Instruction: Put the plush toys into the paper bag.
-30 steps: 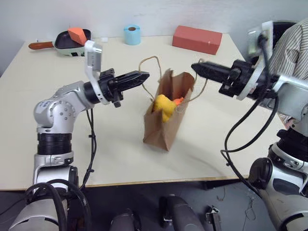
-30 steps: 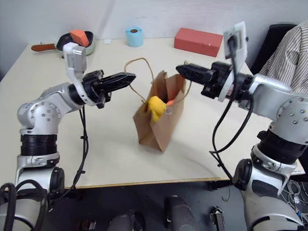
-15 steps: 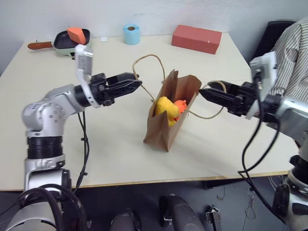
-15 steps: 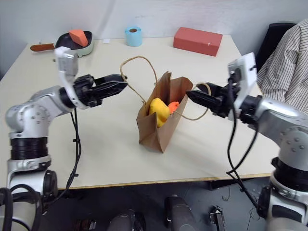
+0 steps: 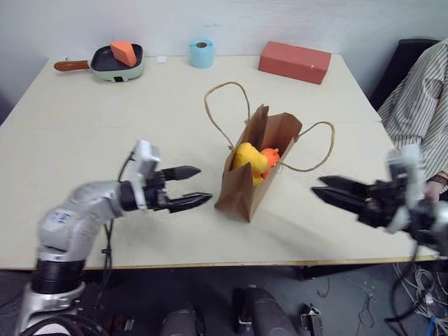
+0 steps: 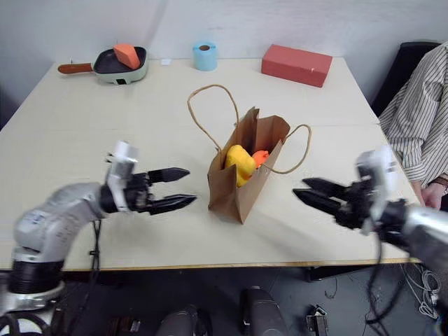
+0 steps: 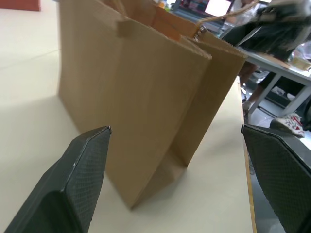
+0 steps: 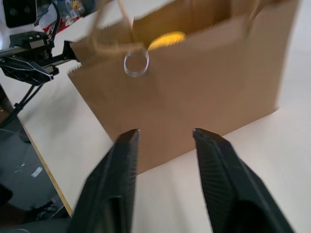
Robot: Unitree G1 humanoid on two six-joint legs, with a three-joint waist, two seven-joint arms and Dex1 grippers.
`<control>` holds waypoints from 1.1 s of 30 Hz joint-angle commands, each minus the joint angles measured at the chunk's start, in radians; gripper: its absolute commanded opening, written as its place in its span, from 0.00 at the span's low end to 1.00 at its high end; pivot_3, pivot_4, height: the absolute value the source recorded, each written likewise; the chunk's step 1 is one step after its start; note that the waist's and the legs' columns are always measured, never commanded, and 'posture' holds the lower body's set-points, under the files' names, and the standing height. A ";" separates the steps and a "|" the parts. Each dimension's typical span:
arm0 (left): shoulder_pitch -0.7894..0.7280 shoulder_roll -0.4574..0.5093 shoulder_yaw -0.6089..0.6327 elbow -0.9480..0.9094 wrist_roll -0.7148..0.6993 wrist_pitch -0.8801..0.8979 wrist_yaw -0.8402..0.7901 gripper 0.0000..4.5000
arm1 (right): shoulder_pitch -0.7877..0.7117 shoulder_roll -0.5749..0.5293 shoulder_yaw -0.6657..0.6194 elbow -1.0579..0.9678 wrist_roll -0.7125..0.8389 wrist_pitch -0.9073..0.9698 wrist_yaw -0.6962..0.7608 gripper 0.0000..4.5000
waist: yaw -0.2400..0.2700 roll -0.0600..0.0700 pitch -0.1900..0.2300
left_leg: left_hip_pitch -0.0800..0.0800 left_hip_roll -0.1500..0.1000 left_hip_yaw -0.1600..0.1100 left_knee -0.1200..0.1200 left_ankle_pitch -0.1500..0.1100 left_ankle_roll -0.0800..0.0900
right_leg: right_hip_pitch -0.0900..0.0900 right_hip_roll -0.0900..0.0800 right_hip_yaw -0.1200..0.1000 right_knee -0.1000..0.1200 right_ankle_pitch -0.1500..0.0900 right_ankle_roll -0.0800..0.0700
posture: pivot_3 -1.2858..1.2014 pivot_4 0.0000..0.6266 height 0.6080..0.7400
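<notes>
Left gripper sits low over the cream table, black fingers spread wide, empty, aimed at the brown kraft paper bag just beside it. The bag stands upright mid-table, mouth open, cord loop handles flopped out to both sides, with the yellow rounded plush toy and the bright orange plush toy both inside. Right gripper is near the bag's other side, fingers partly apart, holding nothing.

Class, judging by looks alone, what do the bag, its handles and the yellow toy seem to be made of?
Paper bag: matte brown kraft paper, sharply creased.
Handles: probably twisted paper cord, holding stiff loops.
Yellow toy: likely plush fabric, soft, rounded, no shine.
</notes>
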 commanded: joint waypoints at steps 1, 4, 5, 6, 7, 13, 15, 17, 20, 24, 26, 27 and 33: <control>-0.030 -0.040 -0.044 0.037 0.056 -0.089 -0.005 1.00 | -0.075 0.055 0.263 0.063 -0.276 -0.179 -0.064 0.07 | -0.003 0.000 0.000 | -0.001 0.000 0.000 -0.001 0.000 0.000 | -0.001 0.000 0.000 0.000 0.000 0.000 | 0.52 0.24 1.00; -0.050 -0.069 -0.078 0.066 0.073 -0.113 -0.024 1.00 | -0.153 0.133 0.406 0.164 -0.409 -0.256 -0.095 0.00 | -0.004 0.000 0.000 | -0.001 0.000 0.002 -0.001 0.000 0.000 | -0.002 0.000 0.000 0.001 0.000 0.000 | 0.52 0.24 1.00; -0.058 -0.075 -0.087 0.073 0.078 -0.120 -0.027 1.00 | -0.171 0.155 0.437 0.186 -0.433 -0.270 -0.094 0.00 | -0.003 0.000 0.000 | -0.001 0.000 0.002 -0.001 0.000 0.000 | -0.002 0.000 0.000 0.001 0.000 0.000 | 0.52 0.24 1.00; -0.062 -0.079 -0.095 0.079 0.082 -0.124 -0.030 1.00 | -0.181 0.170 0.460 0.200 -0.453 -0.285 -0.090 0.00 | -0.002 0.000 0.000 | -0.002 0.000 0.002 -0.001 0.000 0.000 | -0.004 0.000 0.000 0.001 0.000 0.000 | 0.52 0.24 1.00; -0.066 -0.084 -0.101 0.081 0.086 -0.127 -0.032 1.00 | -0.188 0.183 0.475 0.211 -0.468 -0.298 -0.085 0.00 | 0.000 0.000 0.000 | -0.002 0.000 0.002 -0.001 0.000 0.000 | -0.005 0.000 0.000 0.001 0.000 0.000 | 0.52 0.24 1.00; -0.070 -0.114 -0.139 0.095 0.145 -0.165 -0.004 1.00 | -0.195 0.251 0.507 0.239 -0.506 -0.313 -0.077 0.00 | 0.006 0.000 0.000 | -0.005 0.000 0.002 0.001 0.000 0.000 | -0.008 0.000 0.000 0.002 0.000 0.000 | 0.52 0.24 1.00; -0.070 -0.131 -0.147 0.111 0.176 -0.188 0.018 1.00 | -0.194 0.263 0.509 0.245 -0.515 -0.316 -0.076 0.00 | 0.006 0.000 0.000 | -0.005 0.000 0.002 0.001 0.000 0.000 | -0.008 0.000 0.000 0.002 0.000 0.000 | 0.52 0.24 1.00; -0.076 -0.161 -0.141 0.136 0.208 -0.212 0.066 1.00 | -0.196 0.273 0.513 0.249 -0.526 -0.321 -0.075 0.00 | 0.006 0.000 0.000 | -0.005 0.000 0.002 0.002 0.000 0.000 | -0.008 0.000 0.000 0.003 0.000 -0.001 | 0.52 0.24 1.00; -0.080 -0.205 -0.130 0.145 0.244 -0.226 0.143 1.00 | -0.202 0.288 0.507 0.255 -0.537 -0.326 -0.073 0.00 | 0.006 0.000 0.000 | -0.005 0.000 0.002 0.002 0.000 0.000 | -0.008 -0.001 0.000 0.003 0.000 0.000 | 0.52 0.24 1.00; -0.071 -0.236 -0.130 0.126 0.255 -0.227 0.181 1.00 | -0.211 0.294 0.508 0.270 -0.558 -0.339 -0.069 0.00 | 0.006 0.000 0.000 | -0.005 0.000 0.002 0.002 0.000 0.000 | -0.008 -0.001 0.000 0.004 0.000 0.000 | 0.52 0.24 1.00; -0.077 -0.242 -0.135 0.140 0.269 -0.233 0.195 1.00 | -0.213 0.300 0.499 0.269 -0.554 -0.335 -0.067 0.00 | 0.006 0.000 0.000 | -0.005 0.000 0.002 0.003 0.000 0.000 | -0.008 -0.001 0.000 0.004 0.000 0.000 | 0.52 0.24 1.00; -0.080 -0.244 -0.137 0.153 0.279 -0.246 0.197 0.96 | -0.213 0.300 0.497 0.269 -0.554 -0.335 -0.067 0.00 | 0.006 0.000 0.000 | -0.005 0.000 0.002 0.003 0.000 0.000 | -0.008 -0.001 0.000 0.004 0.000 0.000 | 0.52 0.24 1.00; -0.109 -0.242 -0.140 0.216 0.292 -0.283 0.153 0.60 | -0.198 0.288 0.489 0.254 -0.560 -0.344 -0.051 0.00 | 0.007 0.000 0.000 | -0.005 0.000 0.003 0.003 0.000 0.000 | -0.008 -0.001 0.000 0.005 0.000 0.000 | 0.52 0.24 1.00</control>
